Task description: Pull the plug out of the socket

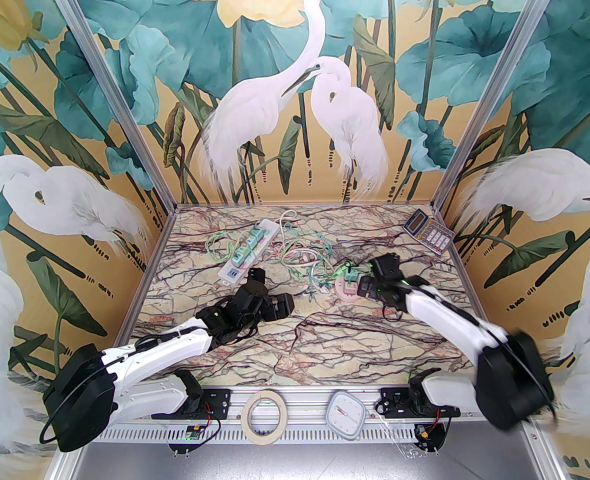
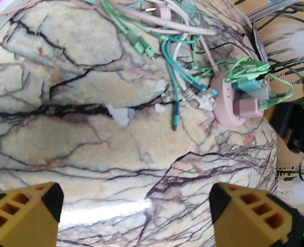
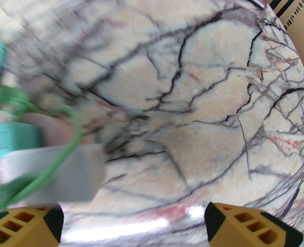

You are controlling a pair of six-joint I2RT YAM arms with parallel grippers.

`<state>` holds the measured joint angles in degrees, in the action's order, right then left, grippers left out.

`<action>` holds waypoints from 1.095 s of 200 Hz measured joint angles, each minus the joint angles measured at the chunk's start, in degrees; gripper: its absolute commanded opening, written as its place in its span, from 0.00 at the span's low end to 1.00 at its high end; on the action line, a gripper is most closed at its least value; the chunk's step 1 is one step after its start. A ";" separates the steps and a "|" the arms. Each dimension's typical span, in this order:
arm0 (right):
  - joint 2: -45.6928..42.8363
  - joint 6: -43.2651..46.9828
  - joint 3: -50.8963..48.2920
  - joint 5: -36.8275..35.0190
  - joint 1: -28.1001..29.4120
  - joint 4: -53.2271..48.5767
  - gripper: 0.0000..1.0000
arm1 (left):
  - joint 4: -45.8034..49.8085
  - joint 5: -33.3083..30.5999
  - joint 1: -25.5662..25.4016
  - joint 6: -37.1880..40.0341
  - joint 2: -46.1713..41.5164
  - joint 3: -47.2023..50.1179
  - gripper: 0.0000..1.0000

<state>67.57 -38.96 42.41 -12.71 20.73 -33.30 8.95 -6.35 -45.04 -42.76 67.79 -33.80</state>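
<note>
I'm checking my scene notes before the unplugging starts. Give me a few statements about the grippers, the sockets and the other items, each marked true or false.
1. The left gripper and the right gripper are both open and empty. True.
2. The round pink socket has nothing plugged in. False: a pink plug, a teal plug and a grey plug sit in it.
3. The calculator lies at the far right corner of the table. True.
4. The white power strip lies to the right of the round pink socket. False: it lies to the socket's left.
</note>
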 measured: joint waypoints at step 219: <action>-8.13 -10.56 -3.93 2.16 -0.63 -1.66 0.90 | -11.39 6.64 -5.62 11.87 34.77 -27.41 0.59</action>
<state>59.44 -49.52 38.48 -10.55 20.10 -34.96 -2.44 0.30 -50.65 -30.89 102.56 -61.21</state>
